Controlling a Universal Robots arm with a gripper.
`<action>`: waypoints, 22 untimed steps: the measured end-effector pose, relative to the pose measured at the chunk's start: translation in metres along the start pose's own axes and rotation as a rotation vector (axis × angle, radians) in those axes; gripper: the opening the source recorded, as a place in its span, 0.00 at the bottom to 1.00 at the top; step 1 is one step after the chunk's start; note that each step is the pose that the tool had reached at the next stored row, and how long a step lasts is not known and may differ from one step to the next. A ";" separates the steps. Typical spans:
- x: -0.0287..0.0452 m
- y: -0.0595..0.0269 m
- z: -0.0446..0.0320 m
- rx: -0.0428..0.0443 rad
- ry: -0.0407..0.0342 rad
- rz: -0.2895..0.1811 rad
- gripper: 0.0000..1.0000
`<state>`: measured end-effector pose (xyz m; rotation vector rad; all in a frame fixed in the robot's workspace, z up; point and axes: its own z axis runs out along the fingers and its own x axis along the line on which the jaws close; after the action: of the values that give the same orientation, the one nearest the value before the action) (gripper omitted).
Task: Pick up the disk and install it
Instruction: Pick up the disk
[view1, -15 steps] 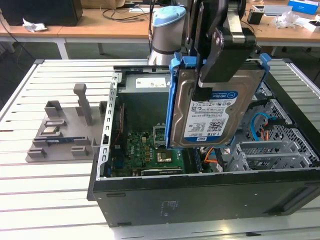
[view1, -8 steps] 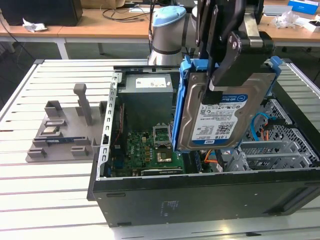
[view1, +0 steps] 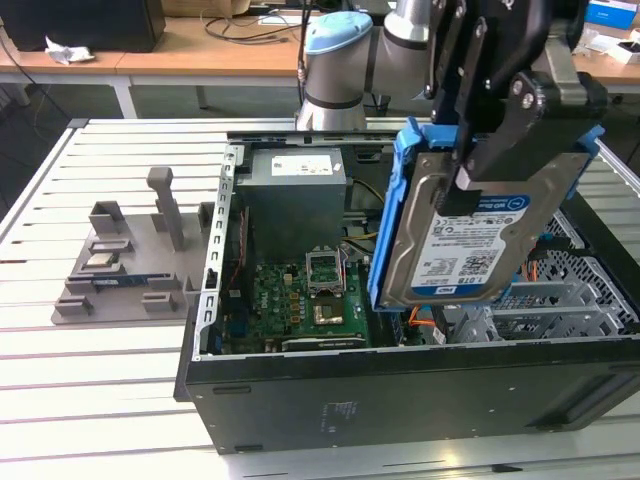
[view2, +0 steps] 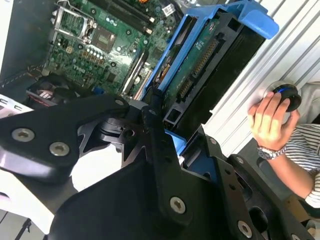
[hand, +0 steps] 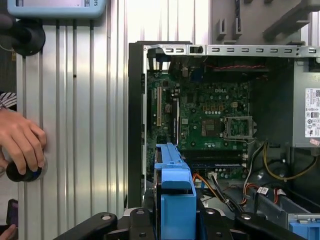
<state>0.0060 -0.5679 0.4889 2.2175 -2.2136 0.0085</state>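
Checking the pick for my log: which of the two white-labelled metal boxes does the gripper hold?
The blue-railed hard drive, clamped in the gripper above the open computer case; the grey power supply sits inside it.

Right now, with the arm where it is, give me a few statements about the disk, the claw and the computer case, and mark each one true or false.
1. The claw is shut on the disk. True.
2. The disk lies flat on the table. False: it hangs tilted above the open computer case.
3. The computer case is closed up. False: it is open, and the motherboard shows inside.
4. A person's hand rests on a round black knob on the table. True.
5. The grey fixture sits at the exterior view's right of the case. False: it sits at the exterior view's left.
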 end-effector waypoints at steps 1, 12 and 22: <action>0.0000 -0.0037 0.0000 -0.0001 0.0000 0.000 0.36; -0.0022 -0.0565 0.0021 -0.0022 0.0004 0.000 0.36; -0.0042 -0.0975 0.0104 -0.0047 0.0005 0.000 0.36</action>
<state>0.1034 -0.5636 0.4782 2.2150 -2.2109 0.0039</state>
